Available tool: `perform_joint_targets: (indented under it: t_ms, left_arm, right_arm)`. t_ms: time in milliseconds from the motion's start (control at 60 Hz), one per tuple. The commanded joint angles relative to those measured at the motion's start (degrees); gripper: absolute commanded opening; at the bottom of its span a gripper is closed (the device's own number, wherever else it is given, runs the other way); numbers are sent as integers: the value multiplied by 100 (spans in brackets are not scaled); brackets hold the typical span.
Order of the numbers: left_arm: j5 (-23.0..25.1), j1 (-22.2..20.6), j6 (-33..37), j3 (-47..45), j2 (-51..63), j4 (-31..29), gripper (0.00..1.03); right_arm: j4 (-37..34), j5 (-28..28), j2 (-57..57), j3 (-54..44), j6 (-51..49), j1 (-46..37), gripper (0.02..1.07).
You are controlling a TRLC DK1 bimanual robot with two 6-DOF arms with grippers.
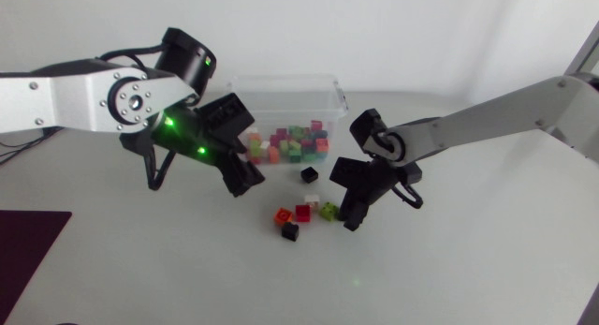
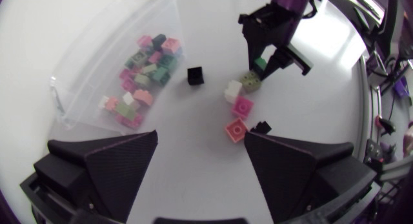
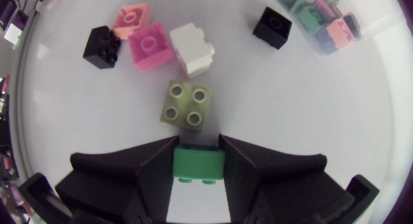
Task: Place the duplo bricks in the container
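Note:
My right gripper is low over the loose duplo bricks, shut on a green brick that sits between its fingers. Just ahead of it lie an olive brick, a white brick, a pink brick, a salmon brick and a black brick. Another black brick lies alone nearer the clear container, which holds several coloured bricks. My left gripper hangs open and empty beside the container's front left corner.
In the left wrist view the container lies ahead of one finger, and the loose bricks and my right gripper lie ahead of the other. A dark mat covers the table's front left corner.

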Motion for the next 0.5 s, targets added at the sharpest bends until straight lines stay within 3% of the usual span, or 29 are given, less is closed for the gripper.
perform_joint_targets:
  t_ms: [0, 217, 333, 483]
  left_arm:
    - [-7, -83, 491, -235, 173, -1, 93]
    - [301, -171, 1396, -296, 753, -256, 93]
    - [696, -162, 2389, 319, 1465, -941, 93]
    - [828, -171, 2925, 662, 2001, -959, 93]
  right_arm:
    - [-198, 34, -322, -52, -20, -38, 30]
    - [-778, -37, -1131, -17, -20, -64, 30]
    - [-962, -98, -1430, 36, -12, -73, 30]
    - [-1156, -204, -1746, 89, 59, -20, 30]
